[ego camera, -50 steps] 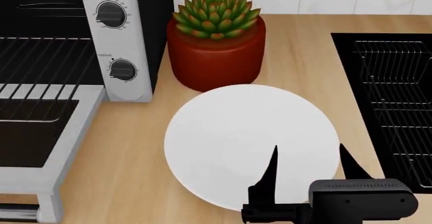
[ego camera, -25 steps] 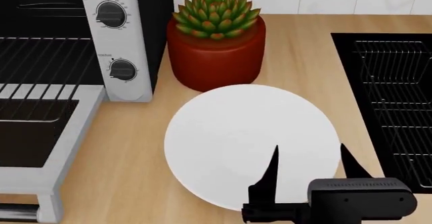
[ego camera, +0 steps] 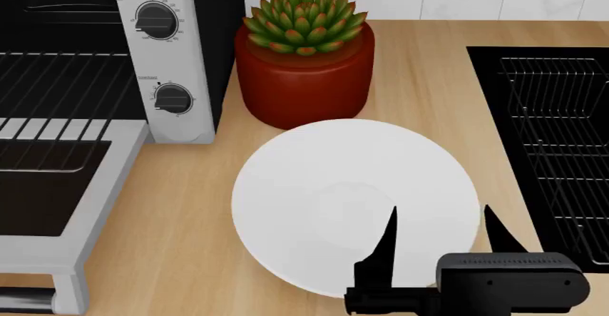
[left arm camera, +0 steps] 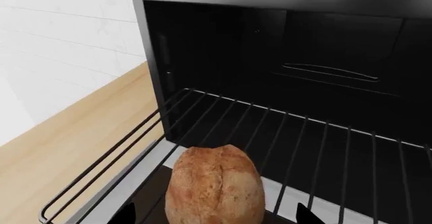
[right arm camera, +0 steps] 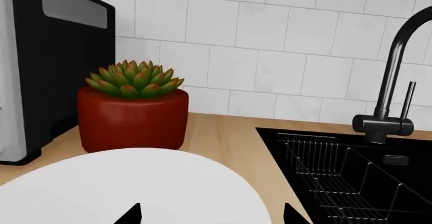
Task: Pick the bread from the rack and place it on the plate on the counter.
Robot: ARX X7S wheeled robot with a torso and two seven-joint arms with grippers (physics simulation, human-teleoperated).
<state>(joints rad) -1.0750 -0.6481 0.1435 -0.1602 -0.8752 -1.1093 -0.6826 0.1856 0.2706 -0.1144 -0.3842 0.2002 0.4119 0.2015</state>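
Note:
The bread (left arm camera: 216, 186), a brown crusty roll, lies on the front of the rack (left arm camera: 304, 133), which is pulled out of the dark oven cavity. My left gripper (left arm camera: 214, 215) is open, with one fingertip on each side of the bread and a gap to each. The head view does not show the bread or the left gripper; only the rack (ego camera: 57, 80) appears there. The white plate (ego camera: 333, 180) rests on the tan counter (ego camera: 190, 209). My right gripper (ego camera: 440, 234) hangs open over the plate's near right edge, holding nothing. The right wrist view shows the plate (right arm camera: 135, 183) below the right gripper (right arm camera: 210, 214).
A red pot with a succulent (ego camera: 304, 66) stands just behind the plate. The toaster oven's knob panel (ego camera: 157, 20) and its lowered door (ego camera: 57, 187) are at the left. At the right is a black sink with a wire grid (ego camera: 561, 152) and a black faucet (right arm camera: 398, 72).
My right gripper has crept very slightly to the right over the plate. Nothing else in the head view has moved.

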